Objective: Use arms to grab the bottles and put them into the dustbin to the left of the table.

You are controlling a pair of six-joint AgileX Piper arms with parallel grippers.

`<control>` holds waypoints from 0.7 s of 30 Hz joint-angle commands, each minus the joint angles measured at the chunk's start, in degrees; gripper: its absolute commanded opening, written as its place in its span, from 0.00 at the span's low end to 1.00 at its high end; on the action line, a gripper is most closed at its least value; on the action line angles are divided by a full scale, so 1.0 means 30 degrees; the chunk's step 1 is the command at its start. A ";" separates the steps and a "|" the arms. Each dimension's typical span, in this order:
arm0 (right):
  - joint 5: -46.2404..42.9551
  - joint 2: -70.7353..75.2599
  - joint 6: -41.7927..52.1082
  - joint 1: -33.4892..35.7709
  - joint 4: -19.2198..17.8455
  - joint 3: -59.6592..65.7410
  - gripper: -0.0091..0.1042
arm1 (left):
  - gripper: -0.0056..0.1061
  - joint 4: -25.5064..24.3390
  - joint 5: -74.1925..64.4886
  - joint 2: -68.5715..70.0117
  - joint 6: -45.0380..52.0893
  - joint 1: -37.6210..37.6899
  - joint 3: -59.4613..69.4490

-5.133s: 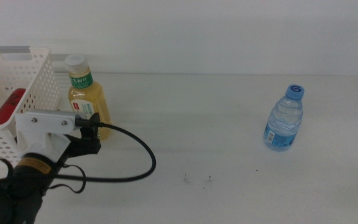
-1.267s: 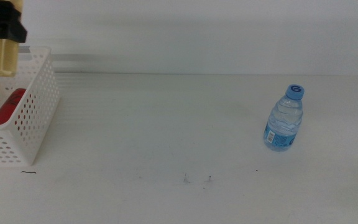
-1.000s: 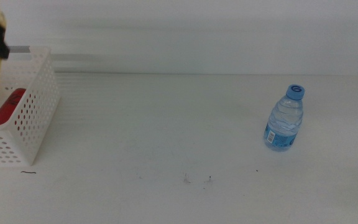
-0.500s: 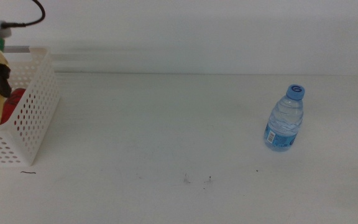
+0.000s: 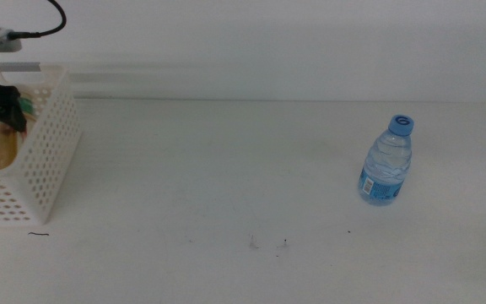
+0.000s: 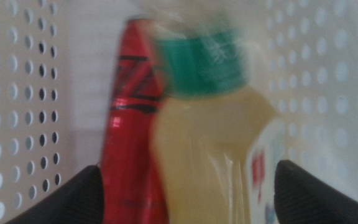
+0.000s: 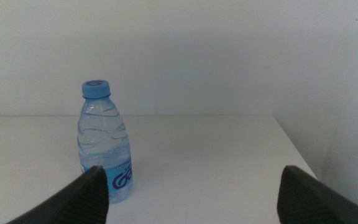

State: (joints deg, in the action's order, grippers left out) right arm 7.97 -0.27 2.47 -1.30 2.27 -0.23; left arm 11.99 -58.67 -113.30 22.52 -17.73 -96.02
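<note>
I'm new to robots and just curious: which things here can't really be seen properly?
- Tea bottle: blurred in the left wrist view; its label is unreadable.
- Red can: partly behind the tea bottle.
- Left hand: cut off by the middle view's edge.
- Right hand: only its jaw tips show.

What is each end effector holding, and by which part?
Nothing. The left end effector is open around the tea bottle in the dustbin; the right end effector is open, empty.
</note>
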 commanded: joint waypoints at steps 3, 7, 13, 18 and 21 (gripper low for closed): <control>-0.0067 0.0091 0.0054 -0.0138 -0.0128 0.0075 0.90 | 0.89 -0.0037 -0.0620 0.0693 -0.0636 0.0425 -0.0535; -0.0067 0.0091 0.0054 -0.0138 -0.0128 0.0075 0.90 | 0.89 -0.0096 -0.0709 0.1952 -0.0729 0.0897 -0.0606; -0.0067 0.0091 0.0031 -0.0138 -0.0128 0.0075 0.90 | 0.89 -0.0200 -0.1054 0.4773 -0.0825 0.2341 -0.0570; -0.0067 0.0091 0.0031 -0.0138 -0.0128 0.0075 0.90 | 0.89 0.0186 0.1204 0.7787 -0.0957 0.4042 0.1552; -0.0067 0.0091 0.0031 -0.0138 -0.0128 0.0075 0.90 | 0.89 0.1558 0.3586 1.0245 0.0152 0.4918 0.4237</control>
State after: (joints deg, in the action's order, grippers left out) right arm 7.97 -0.27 2.47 -1.30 2.27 -0.23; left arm 14.44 -51.42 -85.94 21.82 -4.12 -87.06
